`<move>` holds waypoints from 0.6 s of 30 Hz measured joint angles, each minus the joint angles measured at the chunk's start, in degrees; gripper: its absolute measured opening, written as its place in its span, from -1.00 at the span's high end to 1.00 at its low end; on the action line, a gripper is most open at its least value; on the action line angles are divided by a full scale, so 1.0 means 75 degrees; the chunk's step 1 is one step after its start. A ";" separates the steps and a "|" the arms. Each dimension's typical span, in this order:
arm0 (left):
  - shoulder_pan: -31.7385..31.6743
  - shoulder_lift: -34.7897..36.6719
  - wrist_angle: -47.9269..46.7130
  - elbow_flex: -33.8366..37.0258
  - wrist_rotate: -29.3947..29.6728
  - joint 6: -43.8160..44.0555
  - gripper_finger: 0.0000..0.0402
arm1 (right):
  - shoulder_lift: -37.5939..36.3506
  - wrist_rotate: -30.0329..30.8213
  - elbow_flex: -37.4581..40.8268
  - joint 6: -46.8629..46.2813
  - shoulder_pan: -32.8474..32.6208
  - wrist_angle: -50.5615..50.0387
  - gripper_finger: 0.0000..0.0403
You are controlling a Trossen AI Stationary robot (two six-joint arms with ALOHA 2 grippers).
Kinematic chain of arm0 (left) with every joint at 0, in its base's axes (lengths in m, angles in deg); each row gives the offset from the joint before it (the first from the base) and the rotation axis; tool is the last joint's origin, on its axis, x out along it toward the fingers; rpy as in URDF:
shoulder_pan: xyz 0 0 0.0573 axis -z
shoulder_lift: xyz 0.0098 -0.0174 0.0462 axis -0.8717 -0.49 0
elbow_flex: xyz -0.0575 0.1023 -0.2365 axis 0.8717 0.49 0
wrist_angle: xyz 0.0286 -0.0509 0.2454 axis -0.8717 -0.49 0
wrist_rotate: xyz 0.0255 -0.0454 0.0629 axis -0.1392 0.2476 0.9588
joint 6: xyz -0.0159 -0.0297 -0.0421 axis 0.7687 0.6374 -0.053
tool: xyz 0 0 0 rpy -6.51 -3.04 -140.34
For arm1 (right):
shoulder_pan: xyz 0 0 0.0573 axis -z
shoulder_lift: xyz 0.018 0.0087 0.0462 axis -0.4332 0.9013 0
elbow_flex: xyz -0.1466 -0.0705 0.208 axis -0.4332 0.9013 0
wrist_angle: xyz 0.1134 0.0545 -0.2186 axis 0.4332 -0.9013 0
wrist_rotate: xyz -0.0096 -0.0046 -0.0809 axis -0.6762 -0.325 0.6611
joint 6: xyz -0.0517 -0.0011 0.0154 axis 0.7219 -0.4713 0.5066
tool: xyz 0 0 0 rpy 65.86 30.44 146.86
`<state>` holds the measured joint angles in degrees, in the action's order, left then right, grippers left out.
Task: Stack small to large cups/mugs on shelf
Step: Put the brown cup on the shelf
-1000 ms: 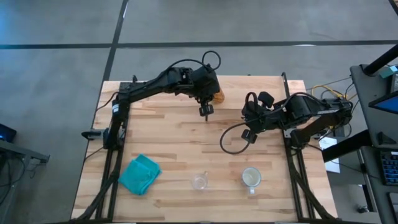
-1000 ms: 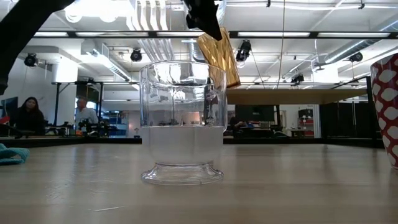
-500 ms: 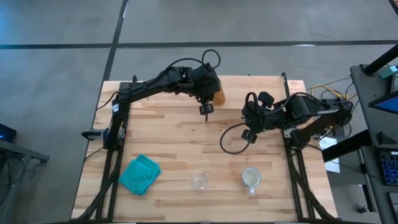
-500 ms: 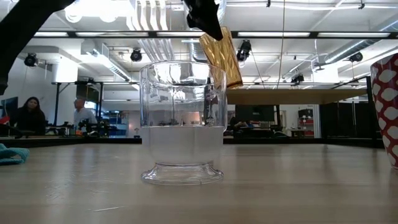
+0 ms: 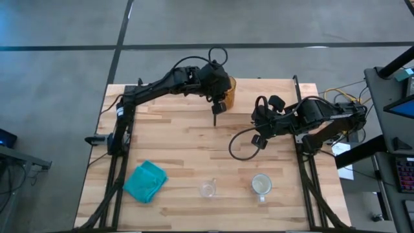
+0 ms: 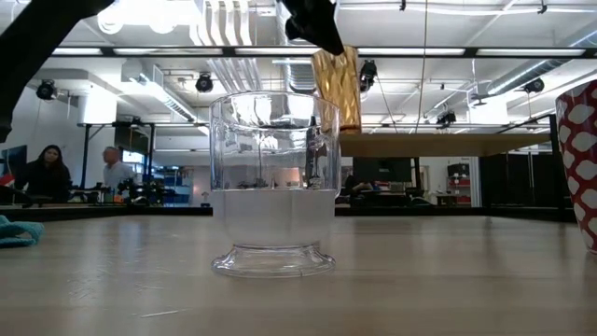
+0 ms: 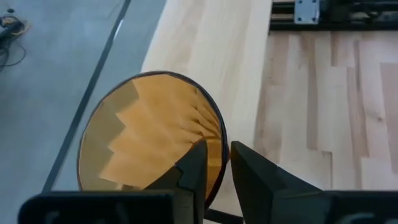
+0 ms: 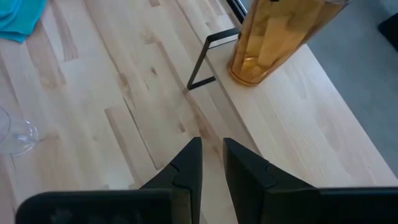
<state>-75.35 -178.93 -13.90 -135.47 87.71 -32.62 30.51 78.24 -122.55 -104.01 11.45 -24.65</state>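
Note:
My left gripper is slightly open around the rim of the tall amber tumbler over the far part of the table, above the light-wood shelf. The tumbler is nearly upright, its base on the shelf board. The tiny clear glass cup and the white mug with reddish pattern stand on their bases near the table's near edge. My right gripper waits slightly open at mid-table on the right, above the wood. My left gripper has let go of the tumbler's rim, one finger inside the hollow and the other finger outside, the wall loose between them. It comes from above. The tumbler stands nearly upright on the shelf below it.
A teal cloth lies near the table's near left corner. The shelf's black frame leg stands on the tabletop beside the tumbler. A black cable loops below my right arm. People sit far behind the table.
My left gripper has moved toward the table's far edge and over the shelf, carrying the tumbler. The tumbler, tilted a second ago, has swung to nearly upright.

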 joint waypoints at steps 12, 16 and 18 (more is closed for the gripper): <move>-0.0099 -0.0076 0.0462 0.0009 0.0006 0.0000 0.71 | 0.0000 0.0000 0.0000 0.0000 0.0002 -0.0006 0.71; -0.0112 -0.0351 0.0603 0.0012 0.0006 -0.0009 0.71 | 0.0000 0.0000 0.0000 0.0000 0.0000 -0.0009 0.71; -0.0121 -0.0462 0.0682 0.0012 0.0009 -0.0012 0.71 | 0.0000 0.0000 0.0000 0.0000 0.0000 -0.0006 0.71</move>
<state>-76.26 -182.40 -8.78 -135.38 87.77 -32.71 30.51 78.24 -122.55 -104.01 11.45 -24.69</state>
